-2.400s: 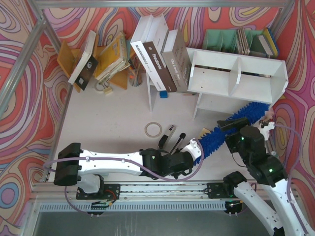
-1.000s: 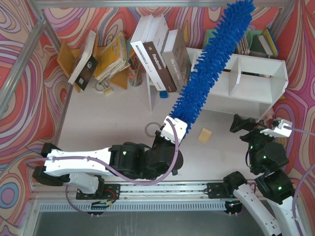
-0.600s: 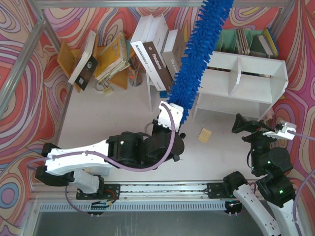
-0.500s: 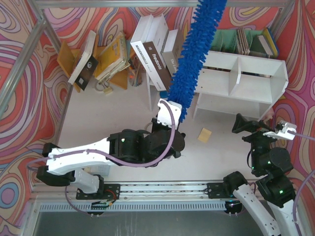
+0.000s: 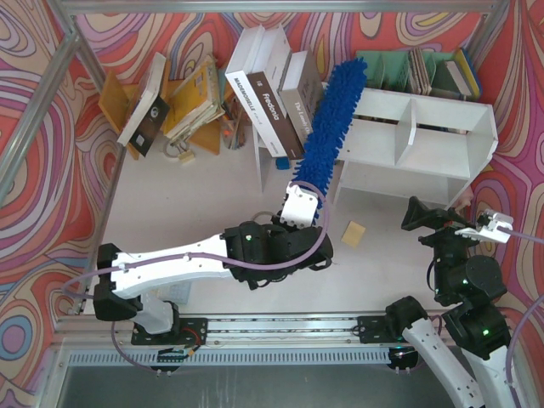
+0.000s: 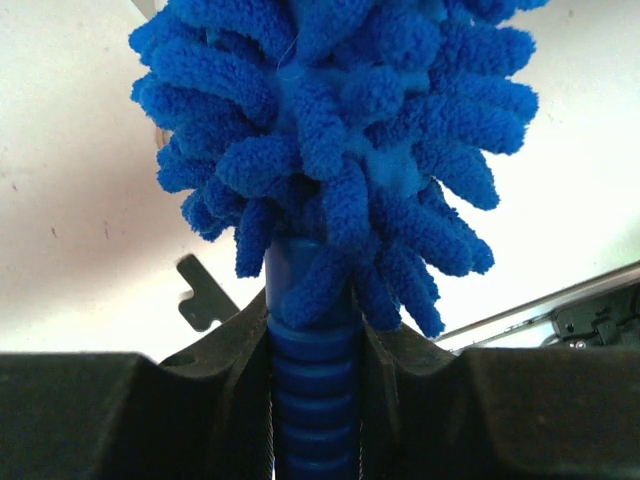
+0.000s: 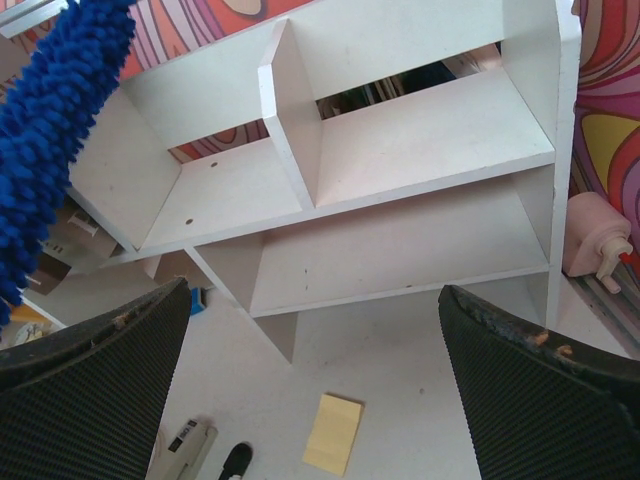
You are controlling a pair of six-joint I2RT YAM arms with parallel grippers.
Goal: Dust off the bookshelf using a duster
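Top external view, near to far: yellow note [image 5: 353, 233] flat on tabletop [image 5: 195, 212]; right tool [image 5: 457, 219] spread wide, empty, facing bookshelf [image 5: 442, 140]; left tool [image 5: 302, 206] pinching duster [image 5: 331, 127] by its handle; blue head slanting up over bookshelf's left end, beside leaning books [image 5: 280, 102]; contact unclear.

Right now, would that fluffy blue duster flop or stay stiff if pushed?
Probably fairly stiff: the long blue fluffy microfiber duster sticks out straight without sagging. Its soft strands likely squash. Its ribbed handle probably resists slipping.
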